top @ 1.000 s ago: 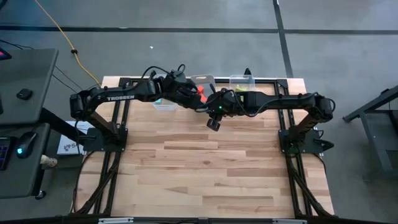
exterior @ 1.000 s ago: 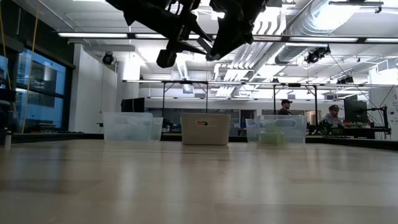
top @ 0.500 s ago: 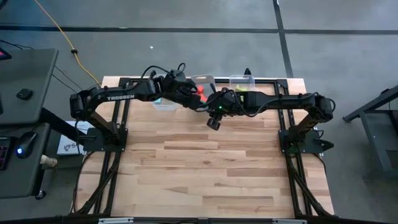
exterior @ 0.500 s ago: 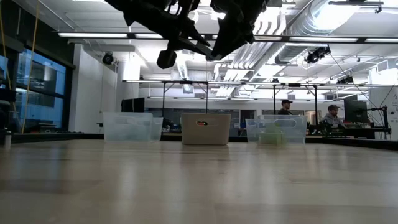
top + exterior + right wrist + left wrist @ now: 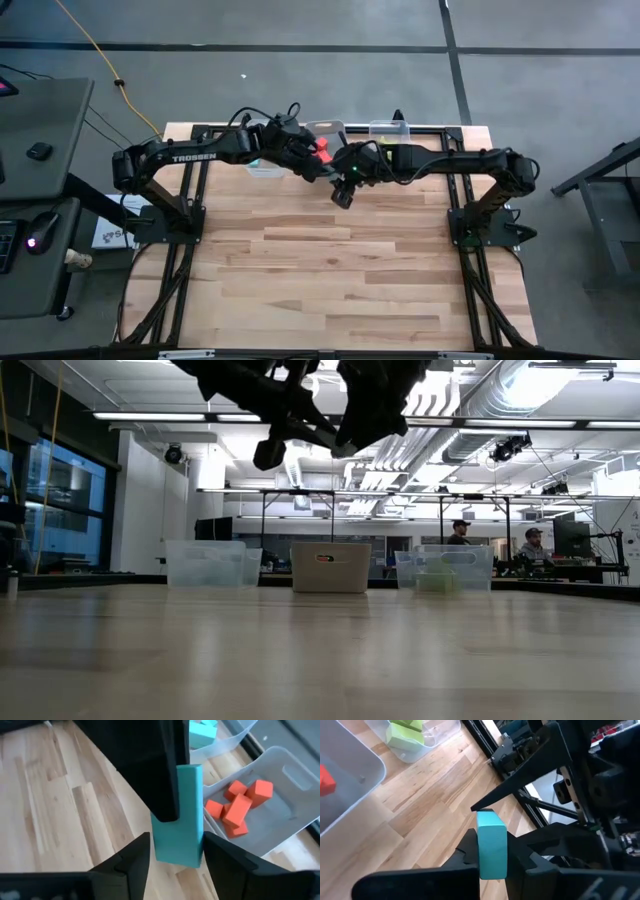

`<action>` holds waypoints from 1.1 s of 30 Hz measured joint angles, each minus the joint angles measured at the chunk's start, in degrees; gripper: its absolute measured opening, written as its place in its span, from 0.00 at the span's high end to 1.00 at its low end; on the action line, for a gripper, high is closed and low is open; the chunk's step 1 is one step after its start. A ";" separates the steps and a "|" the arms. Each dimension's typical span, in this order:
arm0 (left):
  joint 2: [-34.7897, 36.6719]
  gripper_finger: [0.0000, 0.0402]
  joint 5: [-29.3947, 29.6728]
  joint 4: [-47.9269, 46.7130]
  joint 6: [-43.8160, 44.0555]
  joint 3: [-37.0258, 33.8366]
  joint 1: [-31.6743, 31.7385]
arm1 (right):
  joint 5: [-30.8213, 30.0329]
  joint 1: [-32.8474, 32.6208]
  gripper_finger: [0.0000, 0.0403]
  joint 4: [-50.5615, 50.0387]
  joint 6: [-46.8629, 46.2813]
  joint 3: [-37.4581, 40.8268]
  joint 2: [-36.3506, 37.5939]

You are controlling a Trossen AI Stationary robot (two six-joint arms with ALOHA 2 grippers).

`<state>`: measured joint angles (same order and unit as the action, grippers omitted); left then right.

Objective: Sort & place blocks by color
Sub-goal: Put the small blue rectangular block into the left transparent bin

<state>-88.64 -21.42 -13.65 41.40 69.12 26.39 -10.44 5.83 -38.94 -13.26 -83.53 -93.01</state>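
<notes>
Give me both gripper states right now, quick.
Left gripper: shut on the light blue bar, held in the air above the table's far side.
Right gripper: open, fingers either side of the same bar's other end, apparently not clamping it.

My two arms are matte black, with loose black cables looping near the wrists; the left arm (image 5: 190, 157) carries white "TROSSEN" lettering.

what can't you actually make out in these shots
- Light blue block: hidden in the high view under both grippers; the low view shows only dark silhouettes.
- Left bin: contents too hazy in the low view, covered by the left arm in the high view.
- Right bin: cut off by the left wrist view's edge, so its green blocks cannot be counted.
</notes>
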 joint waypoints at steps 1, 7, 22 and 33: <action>0.00 0.96 0.06 -0.21 -0.15 0.00 0.00 | 0.62 0.29 0.56 0.00 -0.60 0.00 0.00; 0.00 0.96 1.15 -1.40 -1.56 0.00 0.75 | 0.03 0.94 0.46 -0.68 -0.59 0.00 0.56; 0.04 0.96 14.57 -11.28 -7.32 0.00 10.70 | -1.23 4.65 0.44 -1.54 6.16 -0.04 7.79; 0.04 0.96 31.25 -20.46 -11.23 0.00 18.93 | -2.45 6.63 0.44 -2.64 9.25 -0.04 8.00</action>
<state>-88.60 9.83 -34.11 30.16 69.12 45.32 -12.90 12.46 -41.58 -4.01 -83.57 -85.01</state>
